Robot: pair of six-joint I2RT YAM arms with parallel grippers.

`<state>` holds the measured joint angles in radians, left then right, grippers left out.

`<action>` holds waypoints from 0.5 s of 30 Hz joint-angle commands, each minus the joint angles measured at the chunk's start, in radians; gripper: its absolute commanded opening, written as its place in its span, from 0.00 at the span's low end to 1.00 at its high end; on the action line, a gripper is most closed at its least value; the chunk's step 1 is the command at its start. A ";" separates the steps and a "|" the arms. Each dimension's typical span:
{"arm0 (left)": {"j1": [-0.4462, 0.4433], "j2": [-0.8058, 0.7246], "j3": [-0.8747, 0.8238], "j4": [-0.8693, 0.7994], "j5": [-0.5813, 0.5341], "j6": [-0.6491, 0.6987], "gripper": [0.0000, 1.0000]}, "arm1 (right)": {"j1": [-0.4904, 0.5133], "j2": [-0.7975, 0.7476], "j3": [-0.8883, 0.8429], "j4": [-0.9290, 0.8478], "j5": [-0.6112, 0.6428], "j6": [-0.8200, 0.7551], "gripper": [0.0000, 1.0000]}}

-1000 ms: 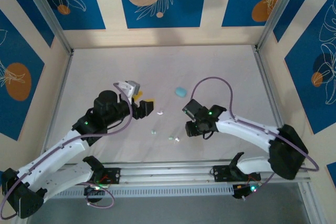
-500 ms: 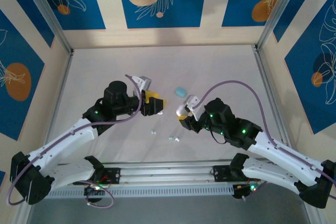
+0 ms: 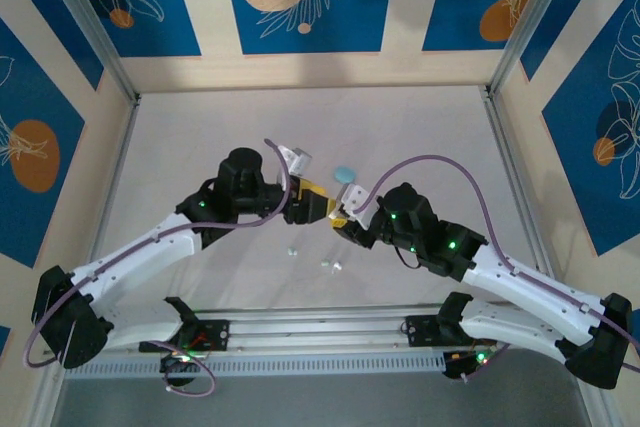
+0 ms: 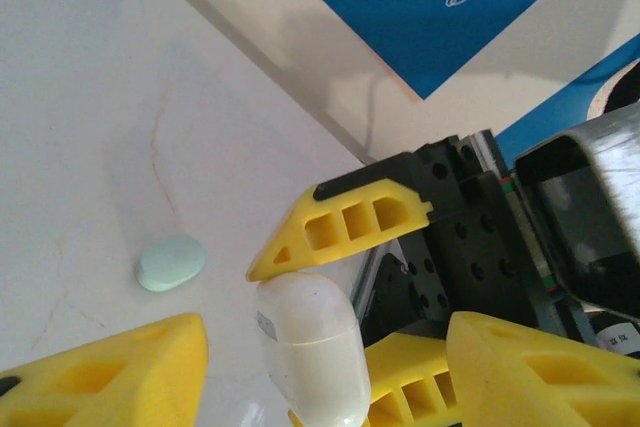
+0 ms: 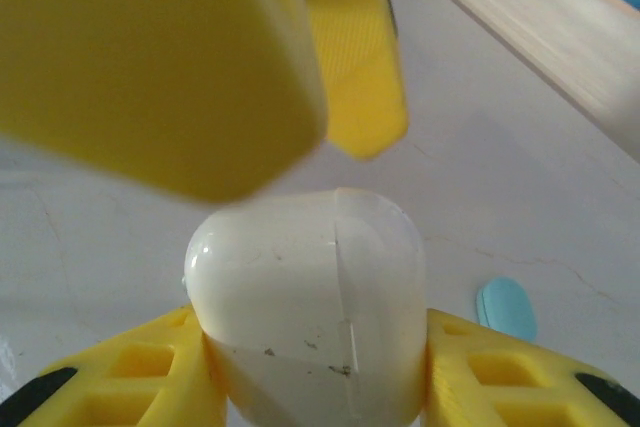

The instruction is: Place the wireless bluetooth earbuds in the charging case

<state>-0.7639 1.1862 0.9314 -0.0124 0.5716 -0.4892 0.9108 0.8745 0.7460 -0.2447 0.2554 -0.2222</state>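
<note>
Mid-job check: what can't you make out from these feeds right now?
- Contents of the white case: hidden by its shell in both wrist views.
- Top view: the left gripper and right gripper cover most of the case; the loose earbuds are too small to tell colours.
- Right wrist view: the left gripper's fingers are blurred close to the lens; contact with the case is unclear.
- Left wrist view: the lower edge cuts off the case bottom.

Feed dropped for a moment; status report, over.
Right pincer shut on white glossy pebble-shaped charging case, lid closed. Left pincer open, close by it. Tiny plastic earbuds loose on table.
</note>
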 commanded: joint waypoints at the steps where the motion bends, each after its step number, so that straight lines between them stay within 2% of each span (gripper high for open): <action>1: -0.020 0.024 0.042 -0.049 -0.019 0.006 0.60 | 0.008 -0.005 0.035 0.049 0.013 -0.028 0.37; 7: -0.046 0.062 0.071 -0.050 -0.007 0.014 0.53 | 0.008 0.003 0.033 0.056 0.034 -0.033 0.37; 15: -0.067 0.079 0.101 -0.120 -0.066 0.053 0.34 | 0.010 0.019 0.045 0.055 0.071 -0.027 0.38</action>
<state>-0.8104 1.2552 0.9833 -0.0982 0.5255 -0.4652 0.9150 0.8886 0.7483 -0.2241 0.2916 -0.2363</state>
